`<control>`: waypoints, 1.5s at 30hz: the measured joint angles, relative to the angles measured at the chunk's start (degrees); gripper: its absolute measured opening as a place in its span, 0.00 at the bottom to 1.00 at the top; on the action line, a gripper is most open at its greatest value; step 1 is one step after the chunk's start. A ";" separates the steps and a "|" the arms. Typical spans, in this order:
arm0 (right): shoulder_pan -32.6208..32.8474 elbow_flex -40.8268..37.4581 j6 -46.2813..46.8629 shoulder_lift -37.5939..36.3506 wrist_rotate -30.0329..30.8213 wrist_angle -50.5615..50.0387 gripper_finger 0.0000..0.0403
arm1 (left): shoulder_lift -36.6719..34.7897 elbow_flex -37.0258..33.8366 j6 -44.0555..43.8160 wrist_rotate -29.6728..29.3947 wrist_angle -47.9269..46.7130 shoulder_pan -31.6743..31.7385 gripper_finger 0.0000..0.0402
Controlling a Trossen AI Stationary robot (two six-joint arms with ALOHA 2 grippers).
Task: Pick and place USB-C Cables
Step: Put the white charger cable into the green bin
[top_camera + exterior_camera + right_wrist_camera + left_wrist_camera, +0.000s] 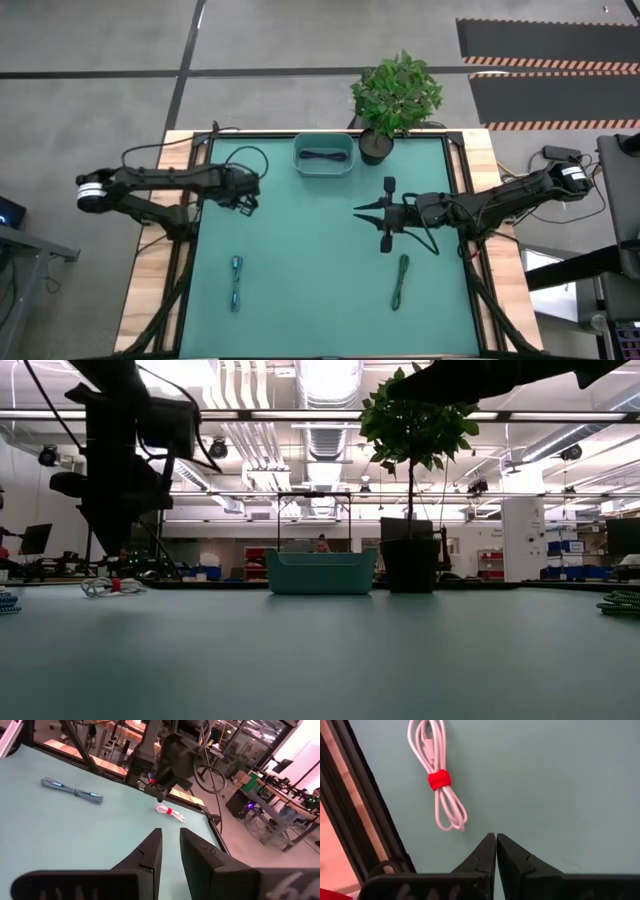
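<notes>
Hovering near mat edge, left gripper (496, 836) jaws clenched by white cable (438, 780); right gripper (171, 833) empty, ajar.

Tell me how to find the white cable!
Start at the green table and go to the side where the left gripper hangs. Just below it, near the table's edge, lies the white cable. Unlike the blue cable and green cable, it wears a red band.
</notes>
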 joint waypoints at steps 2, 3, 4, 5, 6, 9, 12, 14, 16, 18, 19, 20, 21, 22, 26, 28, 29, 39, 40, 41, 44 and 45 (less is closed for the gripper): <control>0.00 0.00 -0.12 0.00 0.00 0.00 0.15 | -0.19 -0.04 1.77 0.02 0.52 1.91 0.01; 0.02 0.00 -0.10 0.00 0.00 -0.02 0.15 | -0.19 -0.07 3.16 -0.01 0.83 2.95 0.03; 0.00 0.00 -0.10 0.00 0.00 -0.08 0.15 | -0.18 -0.10 4.55 -0.02 1.24 4.01 0.05; 0.00 0.00 -0.12 0.00 0.00 -0.26 0.15 | -0.04 -0.17 5.75 -0.05 1.91 4.98 0.07; 0.00 0.00 -0.16 0.00 0.00 -0.35 0.15 | 0.18 -0.17 6.45 -0.03 2.55 6.03 0.10; 0.02 0.00 -0.27 0.00 0.00 -0.70 0.15 | 0.99 -0.17 9.19 -0.07 4.51 8.60 0.19; 0.00 0.00 -0.29 0.02 0.00 -0.81 0.15 | 2.04 -0.19 11.59 -0.35 6.01 10.97 0.29; 0.00 0.00 -0.29 0.00 0.00 -0.93 0.15 | 2.95 -0.34 11.70 -1.98 6.14 12.59 0.35; 0.00 0.00 -0.28 0.02 0.00 -0.96 0.15 | 3.91 -0.46 11.73 -3.75 6.57 13.91 0.40; 0.00 0.00 -0.29 0.02 0.00 -0.96 0.15 | 4.82 -0.50 11.85 -4.76 6.76 14.87 0.43; 0.01 0.00 -0.29 0.02 0.00 -0.96 0.15 | 5.33 -0.54 12.20 -4.75 6.98 15.35 0.43; 0.00 0.00 -0.27 0.02 0.00 -1.01 0.15 | 5.80 -0.69 12.84 -4.76 7.59 15.75 0.44; 0.00 0.00 -0.29 0.02 0.00 -1.02 0.15 | 6.18 -0.93 13.44 -4.74 8.70 16.08 0.44; 0.00 0.00 -0.27 0.02 0.00 -1.01 0.15 | 6.54 -1.22 13.68 -4.77 9.86 16.42 0.44; 0.00 0.00 -0.12 0.02 0.01 -1.10 0.15 | 8.15 -1.66 14.81 -4.86 11.49 17.78 0.44; 0.00 0.00 -0.14 0.02 0.00 -1.28 0.15 | 8.78 -1.66 15.26 -5.20 11.99 18.37 0.44; 0.02 0.00 -0.16 0.02 0.00 -1.36 0.15 | 9.08 -1.66 15.65 -5.36 12.01 18.68 0.44; 0.00 0.00 -0.14 0.02 0.02 -2.27 0.15 | 13.30 -3.06 16.19 -6.37 14.84 20.22 0.44; 0.00 0.00 -0.14 0.02 0.04 -2.55 0.15 | 13.72 -3.14 16.16 -6.37 14.88 20.22 0.44; 0.00 0.00 -0.14 0.02 0.07 -2.70 0.15 | 14.12 -3.21 16.16 -6.37 14.97 20.22 0.44; 0.01 0.00 -0.12 0.02 0.13 -2.78 0.15 | 15.02 -3.39 16.17 -6.60 15.43 20.18 0.42; 0.00 0.00 -0.12 0.02 0.15 -2.78 0.15 | 15.17 -3.48 16.16 -6.61 15.60 20.14 0.41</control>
